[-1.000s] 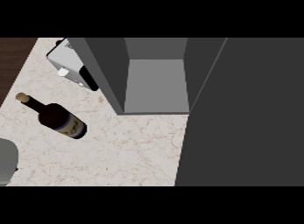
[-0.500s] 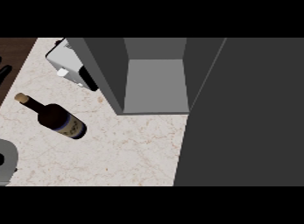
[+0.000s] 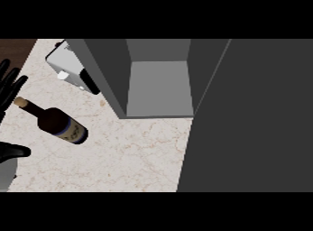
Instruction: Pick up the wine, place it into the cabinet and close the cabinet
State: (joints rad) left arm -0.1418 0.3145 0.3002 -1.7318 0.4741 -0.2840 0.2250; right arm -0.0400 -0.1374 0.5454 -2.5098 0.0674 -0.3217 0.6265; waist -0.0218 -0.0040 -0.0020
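A dark wine bottle (image 3: pixel 60 125) with a cork top and a blue-banded label stands upright on the marble counter (image 3: pixel 119 158). My left hand (image 3: pixel 0 97) shows at the view's left edge, fingers straight and spread, its thumb low near the forearm; the fingertips lie just left of the bottle's neck, holding nothing. The grey cabinet (image 3: pixel 157 85) stands open at the top centre, its inside bare. Its dark door (image 3: pixel 259 117) fills the right side. My right hand does not show.
A white appliance with a black part (image 3: pixel 72 67) sits against the cabinet's left wall, above the bottle. A dark wooden strip (image 3: pixel 9 47) runs at the counter's upper left.
My left hand has come further into view from the left edge, fingers extended upward beside the bottle's neck. The bottle and the cabinet have not moved.
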